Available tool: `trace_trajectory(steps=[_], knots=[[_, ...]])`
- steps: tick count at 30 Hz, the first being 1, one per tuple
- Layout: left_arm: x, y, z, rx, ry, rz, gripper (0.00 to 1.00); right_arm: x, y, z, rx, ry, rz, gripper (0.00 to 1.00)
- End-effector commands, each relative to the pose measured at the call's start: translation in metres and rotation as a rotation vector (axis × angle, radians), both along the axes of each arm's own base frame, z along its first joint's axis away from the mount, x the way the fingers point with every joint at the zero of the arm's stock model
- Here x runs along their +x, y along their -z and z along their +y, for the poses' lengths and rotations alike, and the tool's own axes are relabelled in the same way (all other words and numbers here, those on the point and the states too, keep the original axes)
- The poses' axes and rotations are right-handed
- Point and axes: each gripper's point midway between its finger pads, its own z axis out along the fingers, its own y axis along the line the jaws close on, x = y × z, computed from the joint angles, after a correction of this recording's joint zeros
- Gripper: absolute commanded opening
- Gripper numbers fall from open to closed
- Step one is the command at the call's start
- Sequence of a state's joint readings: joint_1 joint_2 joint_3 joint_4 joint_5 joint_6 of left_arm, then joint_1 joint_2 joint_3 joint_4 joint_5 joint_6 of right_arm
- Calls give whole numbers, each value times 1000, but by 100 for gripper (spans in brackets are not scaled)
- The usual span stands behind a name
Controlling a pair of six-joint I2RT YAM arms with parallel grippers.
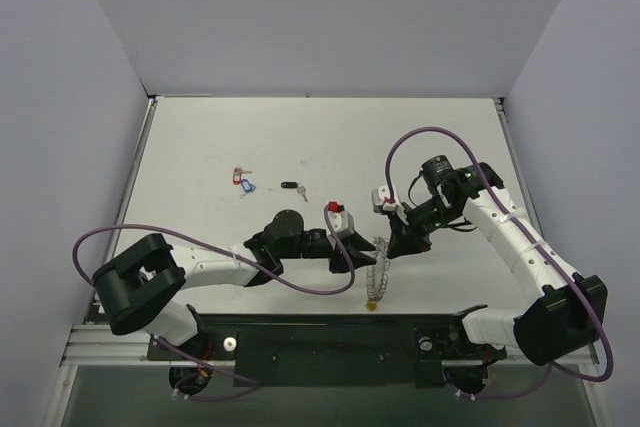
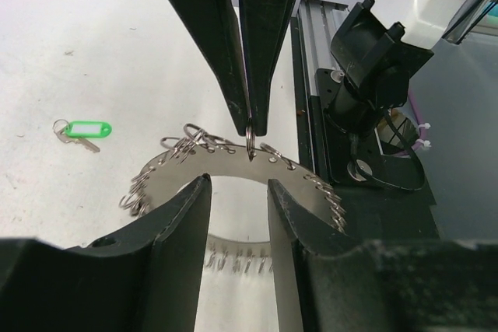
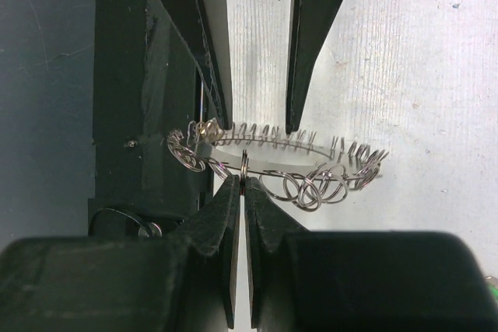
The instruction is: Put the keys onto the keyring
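Top external view: scanned from the left of the frame to the right.
Tiny silver metal keys with red and blue plastic tags (image 1: 241, 183): lying together on the white tabletop (image 1: 200, 147), left of centre.
Tiny silver metal key with a black plastic head (image 1: 292, 187): flat on the tabletop, just right of that pair.
Left claw (image 2: 240, 186): mid-frame and released, my fingers spread to either side of the ring's rim. I cannot tell whether they touch it.
Large silvery metal keyring fringed with small wire loops (image 1: 378, 265): just right of centre, between my two claws. It is seen edge-on, with a small yellow tag (image 1: 372, 303) at its lower end.
Right claw (image 3: 244, 181): right of the keyring, clenched on one small loop of its fringe.
Left wrist view: a tiny silver key with a green plastic tag (image 2: 85, 128) lies on the tabletop at the left of the frame, apart from the keyring at centre. My right claw's closed tips reach in from the top edge and pinch the loop.
Right wrist view: the keyring runs across the middle of the frame, with my shut right fingers below it and my left claw's parted fingers above.
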State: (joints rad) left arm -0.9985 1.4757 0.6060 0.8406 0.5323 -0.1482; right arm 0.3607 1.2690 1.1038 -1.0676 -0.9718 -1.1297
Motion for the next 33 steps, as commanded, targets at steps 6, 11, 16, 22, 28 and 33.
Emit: trace_trajectory(steps=[6, 11, 16, 22, 28, 33], knots=[[0, -38, -19, -114, 28, -64, 41, -6, -9, 2, 34, -2, 35, 0], [-4, -38, -22, -117, 43, -65, 36, -6, -10, 2, 39, 1, 34, 0], [-8, -38, -25, -117, 65, -64, 33, -5, -11, 2, 49, 8, 36, 0], [-9, -34, -27, -111, 68, -58, 30, -5, -11, 2, 56, 15, 43, 0], [-8, -32, -28, -104, 59, -52, 29, -5, -13, 3, 64, 15, 39, 0], [-6, -33, -29, -105, 51, -50, 24, -5, -12, 3, 65, 16, 44, 0]])
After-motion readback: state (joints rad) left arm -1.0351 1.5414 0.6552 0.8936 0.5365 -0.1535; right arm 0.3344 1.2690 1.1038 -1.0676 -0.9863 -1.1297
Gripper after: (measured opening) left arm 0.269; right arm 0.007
